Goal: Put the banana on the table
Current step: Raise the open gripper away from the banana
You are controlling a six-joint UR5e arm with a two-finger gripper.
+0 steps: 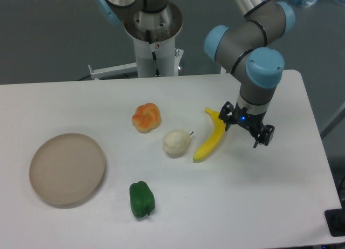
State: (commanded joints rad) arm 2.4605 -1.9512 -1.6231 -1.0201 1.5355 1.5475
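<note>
Yellow, smooth, curved toy banana [211, 137] lies flat on the matte white tabletop [259, 206], toward the right edge, roughly midway front to back. We read it as already resting on the table, so the placing looks done or nearly so.

We see the black two-finger gripper [245, 131] just beside the banana's upper, far end, fingers spread apart and pinching nothing; whether one fingertip touches the stem end we cannot tell.

Handling, as we judge it: light hollow plastic, stiff, slick skin, not fragile. It may roll or pivot on its curve if nudged. Best hold is across the thick middle, jaws square to the long axis; the tapered ends would slip out.

Other items: whitish pear-like fruit [176, 143] just beside the banana's left side, orange lumpy fruit [146, 117] further toward the back left of it, green toy pepper [142, 199] near the front edge, round beige plate [67, 168] near the left edge, well apart from the banana.
</note>
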